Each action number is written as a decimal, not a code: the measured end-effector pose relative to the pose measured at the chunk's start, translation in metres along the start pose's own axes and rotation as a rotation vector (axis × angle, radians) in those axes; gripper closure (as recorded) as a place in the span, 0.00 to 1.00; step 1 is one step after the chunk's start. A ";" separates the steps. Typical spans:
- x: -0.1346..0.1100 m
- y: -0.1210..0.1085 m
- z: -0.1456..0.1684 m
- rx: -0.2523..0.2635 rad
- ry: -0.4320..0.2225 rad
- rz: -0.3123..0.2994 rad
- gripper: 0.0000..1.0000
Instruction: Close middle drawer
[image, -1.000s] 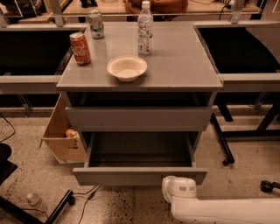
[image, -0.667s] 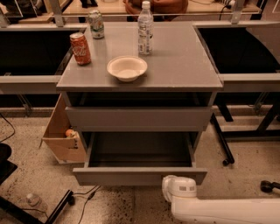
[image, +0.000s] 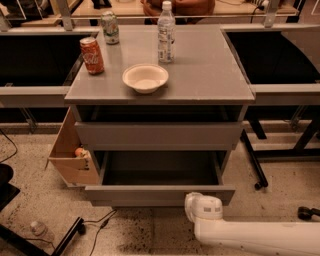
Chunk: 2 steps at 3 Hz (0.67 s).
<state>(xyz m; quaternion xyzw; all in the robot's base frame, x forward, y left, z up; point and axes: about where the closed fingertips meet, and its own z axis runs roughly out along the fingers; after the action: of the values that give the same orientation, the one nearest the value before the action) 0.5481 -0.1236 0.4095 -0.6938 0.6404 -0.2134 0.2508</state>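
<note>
The middle drawer (image: 160, 194) of the grey cabinet is pulled far out, and its dark grey inside (image: 160, 170) is empty. The uppermost drawer front (image: 160, 135) above it is shut. The lowest drawer front is hidden under the open drawer. My white arm (image: 260, 237) comes in from the lower right. My gripper (image: 202, 206) is at its rounded end, right by the right part of the open drawer's front, against its face, above its lower edge.
On the cabinet top (image: 210, 75) stand a red can (image: 92, 55), a green can (image: 110, 28), a water bottle (image: 166, 32) and a white bowl (image: 145, 78). A cardboard box (image: 72, 155) leans at the cabinet's left. Black frame legs (image: 252, 160) stand to the right, and cables (image: 95, 227) lie on the floor.
</note>
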 end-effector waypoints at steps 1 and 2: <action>0.003 -0.021 0.012 0.026 0.006 -0.011 1.00; 0.010 -0.050 0.033 0.053 0.015 -0.021 1.00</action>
<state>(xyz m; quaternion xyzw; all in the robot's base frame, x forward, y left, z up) 0.6083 -0.1288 0.4141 -0.6921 0.6290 -0.2381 0.2618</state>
